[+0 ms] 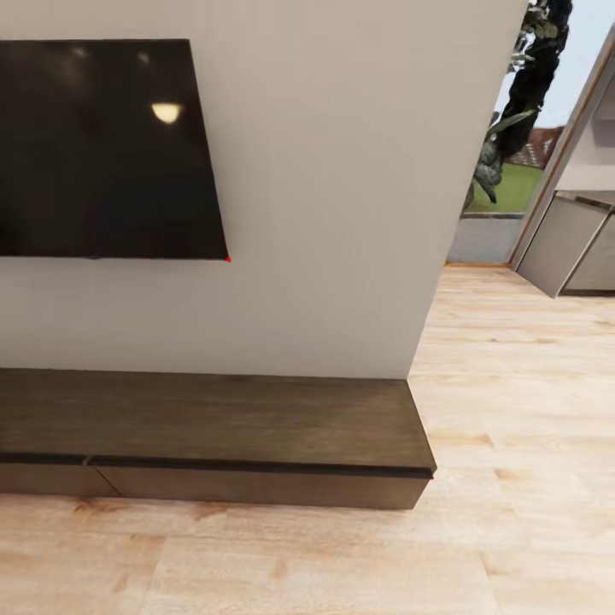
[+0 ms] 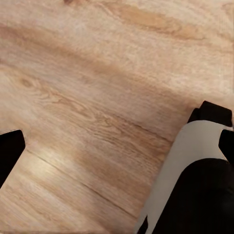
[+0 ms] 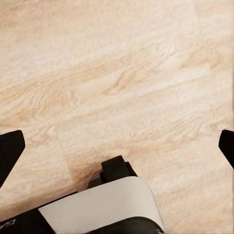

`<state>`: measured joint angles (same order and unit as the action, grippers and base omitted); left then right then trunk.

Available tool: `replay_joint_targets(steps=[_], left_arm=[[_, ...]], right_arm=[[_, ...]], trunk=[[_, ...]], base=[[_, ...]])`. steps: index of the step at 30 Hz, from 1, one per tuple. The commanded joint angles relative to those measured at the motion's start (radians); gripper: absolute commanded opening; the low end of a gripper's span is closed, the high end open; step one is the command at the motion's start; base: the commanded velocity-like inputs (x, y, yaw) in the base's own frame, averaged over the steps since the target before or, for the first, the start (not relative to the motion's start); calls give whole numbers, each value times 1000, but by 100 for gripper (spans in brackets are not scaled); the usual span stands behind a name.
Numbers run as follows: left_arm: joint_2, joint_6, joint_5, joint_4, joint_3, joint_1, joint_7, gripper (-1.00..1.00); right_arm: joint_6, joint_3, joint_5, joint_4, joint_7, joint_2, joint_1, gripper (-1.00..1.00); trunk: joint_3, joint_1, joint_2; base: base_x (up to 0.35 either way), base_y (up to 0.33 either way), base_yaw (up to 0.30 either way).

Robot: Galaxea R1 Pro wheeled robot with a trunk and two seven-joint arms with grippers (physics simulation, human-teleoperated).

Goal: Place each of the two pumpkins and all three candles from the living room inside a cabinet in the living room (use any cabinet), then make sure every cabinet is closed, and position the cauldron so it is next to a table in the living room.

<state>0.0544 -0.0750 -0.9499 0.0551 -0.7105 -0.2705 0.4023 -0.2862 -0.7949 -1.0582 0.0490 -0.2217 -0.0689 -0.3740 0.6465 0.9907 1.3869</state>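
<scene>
The cabinet, a long low dark brown unit, stands against the white wall in the head view, and its drawer fronts sit flush and shut. Nothing rests on its top. The pumpkins, candles and cauldron are out of view. In the left wrist view my left gripper hangs open over bare wood floor, one black fingertip at the frame's edge. My right gripper is likewise open above the floor, with fingertips far apart and nothing between them.
A dark TV hangs on the wall above the cabinet. The wall ends at the right, where wood floor runs on towards grey kitchen cupboards and a glazed opening with a plant. My white-and-black base lies under both wrist cameras.
</scene>
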Motion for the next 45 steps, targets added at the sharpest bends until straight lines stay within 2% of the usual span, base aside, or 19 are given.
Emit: replay_joint_targets(steps=[1, 8, 20, 26, 35, 41, 45], left_arm=[[1, -2, -10, 2, -8, 12, 4, 100], [1, -7, -10, 2, -8, 73, 4, 100], [1, -24, -10, 2, -9, 120, -5, 100], [5, -33, -13, 2, -8, 137, -119, 100], [10, -33, -13, 1, -7, 158, -154, 100], [12, -32, -14, -19, -6, 174, -243, 100], [13, -32, -14, -35, -6, 178, -263, 100]], right_arm=[[2, -7, -7, 3, -1, 0, 6, 100], [12, -5, -24, 4, -4, 3, 50, 100], [12, -5, -29, 4, -4, 3, 90, 100], [12, -6, -29, 4, -4, 3, 100, 100], [12, -6, -29, 3, -4, 3, 103, 100], [12, -6, -28, 3, -4, 3, 105, 100], [16, -6, -28, 3, -4, 3, 106, 100]], trunk=[[-2, -4, -7], [-24, -31, -56], [-62, -77, -140], [-81, -100, -182], [-109, -134, -245], [-128, -157, -287], [-140, -173, -315]], base=[[0, 0, 0], [0, 0, 0], [0, 0, 0], [0, 0, 0], [0, 0, 0], [0, 0, 0], [0, 0, 0]])
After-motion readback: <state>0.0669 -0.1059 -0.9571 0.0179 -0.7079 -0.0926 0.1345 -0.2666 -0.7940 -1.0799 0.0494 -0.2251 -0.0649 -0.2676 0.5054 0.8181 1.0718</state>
